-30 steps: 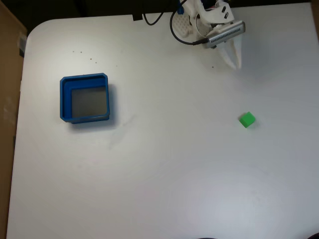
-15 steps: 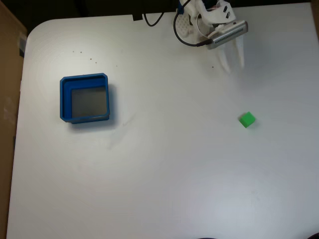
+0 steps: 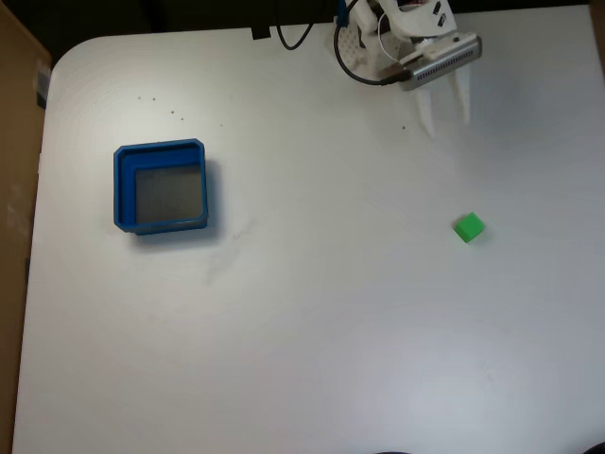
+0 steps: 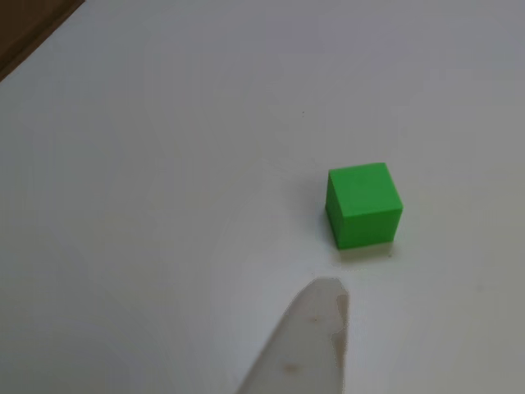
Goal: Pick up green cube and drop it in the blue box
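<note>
Pincer (image 3: 445, 118) spread, holding nothing, at desk's (image 3: 312, 340) far edge. Green cube (image 3: 468, 227) lies apart, nearer the camera & slightly right in fixed view; blue box (image 3: 161, 186) well left.

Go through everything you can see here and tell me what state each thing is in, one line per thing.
green cube: resting flat on the white table, free, nothing touching it.
blue box: upright, open-topped, nothing inside.
gripper: open, fingers spread and holding nothing, apart from the cube.
black cable: looped by the arm's base at the table's far edge.
</note>
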### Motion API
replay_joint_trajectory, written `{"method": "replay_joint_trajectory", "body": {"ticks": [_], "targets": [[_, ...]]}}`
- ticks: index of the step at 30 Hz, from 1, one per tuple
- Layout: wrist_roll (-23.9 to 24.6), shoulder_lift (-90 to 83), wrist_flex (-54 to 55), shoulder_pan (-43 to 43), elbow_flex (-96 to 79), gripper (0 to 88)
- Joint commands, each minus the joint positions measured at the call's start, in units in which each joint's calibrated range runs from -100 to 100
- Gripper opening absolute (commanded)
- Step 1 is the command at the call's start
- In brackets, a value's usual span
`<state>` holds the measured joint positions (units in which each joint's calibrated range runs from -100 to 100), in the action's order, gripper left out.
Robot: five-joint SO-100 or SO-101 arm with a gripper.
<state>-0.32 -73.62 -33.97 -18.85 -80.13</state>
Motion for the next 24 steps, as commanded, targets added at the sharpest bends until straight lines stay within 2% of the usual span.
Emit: {"method": "replay_joint_trajectory", "body": {"ticks": [1, 24], "targets": [[-0.20, 3.29, 1.04, -0.23, 6.59, 24.2], [-0.24, 25.60, 0.96, -0.23, 27.19, 25.5]]}}
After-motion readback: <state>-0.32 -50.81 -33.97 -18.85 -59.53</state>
